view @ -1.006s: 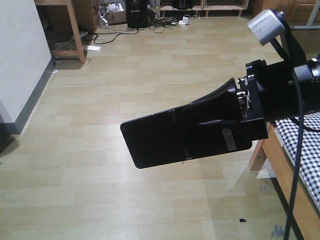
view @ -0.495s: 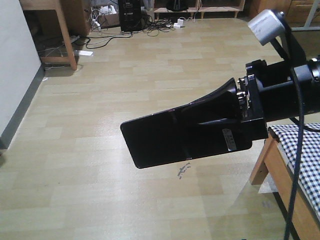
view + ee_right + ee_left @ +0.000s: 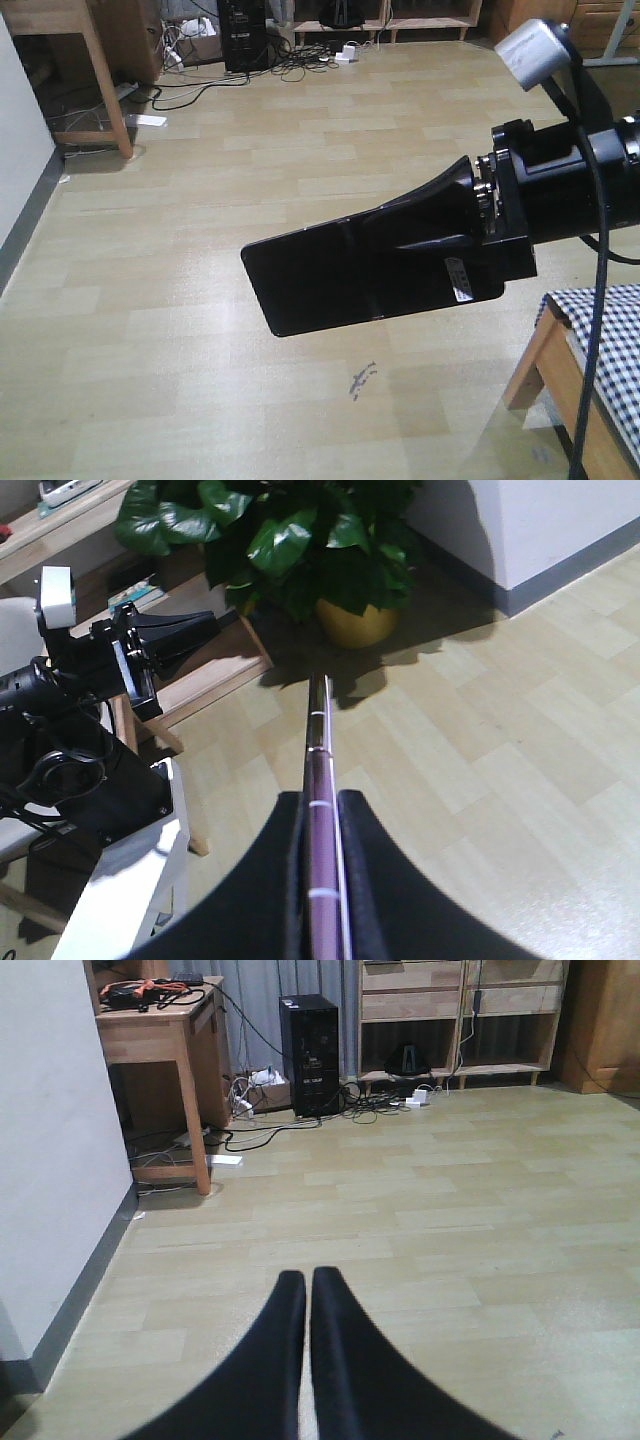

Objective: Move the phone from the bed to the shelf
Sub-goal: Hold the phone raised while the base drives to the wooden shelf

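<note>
Right claw point(image 3: 385, 235) pinching flat glossy black slab phone point(image 3: 300, 275), grip unchanged | left claw point(image 3: 307, 1285) pressed together, empty | floor point(image 3: 200, 200) shifted, check-sheeted wooden bed point(image 3: 620, 340) receding | carry underway, placement pending

Glossy black phone point(image 3: 325, 275) with pinkish rim — black-and-white checked bed point(image 3: 622, 340), pale wood-plank floor point(image 3: 200, 200).

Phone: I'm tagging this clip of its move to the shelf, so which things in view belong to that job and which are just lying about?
Job: phone, right gripper holding it, bed, shelf.
Lying about: side table, computer tower, cables, plant.
</note>
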{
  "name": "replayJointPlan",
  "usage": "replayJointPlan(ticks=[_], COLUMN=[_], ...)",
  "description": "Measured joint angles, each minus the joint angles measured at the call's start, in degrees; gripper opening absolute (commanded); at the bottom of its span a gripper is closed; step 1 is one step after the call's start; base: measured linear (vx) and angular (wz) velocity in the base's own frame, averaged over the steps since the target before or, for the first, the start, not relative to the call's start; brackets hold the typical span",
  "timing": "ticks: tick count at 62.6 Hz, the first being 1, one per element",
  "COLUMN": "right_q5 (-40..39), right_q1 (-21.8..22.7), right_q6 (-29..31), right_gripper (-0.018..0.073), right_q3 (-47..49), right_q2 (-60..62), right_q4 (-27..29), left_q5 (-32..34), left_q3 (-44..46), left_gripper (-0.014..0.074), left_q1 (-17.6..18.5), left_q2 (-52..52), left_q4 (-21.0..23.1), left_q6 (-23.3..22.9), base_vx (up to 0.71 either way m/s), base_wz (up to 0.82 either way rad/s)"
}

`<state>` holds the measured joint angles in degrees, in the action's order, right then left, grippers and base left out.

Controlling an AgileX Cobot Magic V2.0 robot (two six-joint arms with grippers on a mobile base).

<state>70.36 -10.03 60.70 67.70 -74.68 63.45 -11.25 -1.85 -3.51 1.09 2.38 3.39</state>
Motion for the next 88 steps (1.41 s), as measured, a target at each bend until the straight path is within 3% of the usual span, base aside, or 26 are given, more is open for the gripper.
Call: replayJointPlan(ticks=[88], right_q5=[0.0], right_q1=[0.0], right_q6=[0.0], right_gripper=[-0.0002], right_q3=[0.0], right_q2=[0.0], right_q4=[0.0], left_q5=[0.0], left_q3=[0.0], left_gripper=[0.0001], left_q1=[0.0], left_q2=[0.0], left_q4=[0.0], left_q6=[0.0], base_vx=[0.41], base_wz=[-0.05])
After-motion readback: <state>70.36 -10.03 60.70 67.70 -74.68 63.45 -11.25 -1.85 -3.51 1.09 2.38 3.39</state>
